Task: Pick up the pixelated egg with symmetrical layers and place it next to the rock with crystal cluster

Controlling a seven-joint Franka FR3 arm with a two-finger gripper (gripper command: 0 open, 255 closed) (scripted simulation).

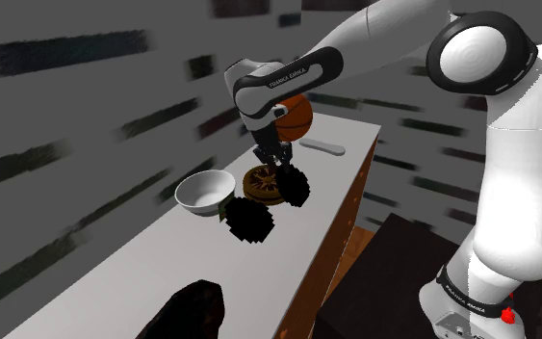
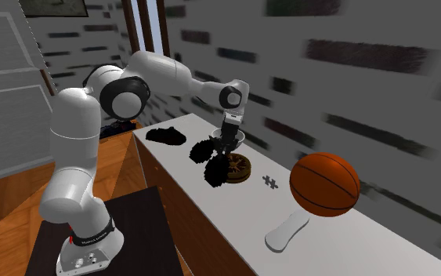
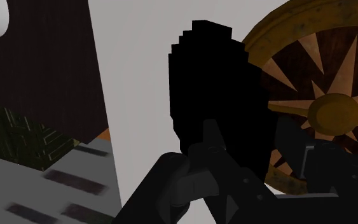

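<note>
Pick stage: hand [image 1: 280, 166] is down at the black pixelated egg [image 1: 296, 185] near the table [image 1: 115, 279] edge. Grip state cannot be told. Lift and placement outstanding.

Shoulder view: from beside and behind the dark box stand [image 1: 374, 289], looking down along the long white surface [image 1: 115, 279]. Second exterior view: from the surface's far end, facing back toward the white arm [image 2: 77, 157]. Shared: round brown star-patterned disc [image 1: 262, 183]. Wrist view: close above that disc.

The egg [image 3: 212, 89] is matt black and blocky; the disc [image 3: 329, 111] looks like polished wood; the bowl [image 1: 204, 190] is smooth white.
</note>
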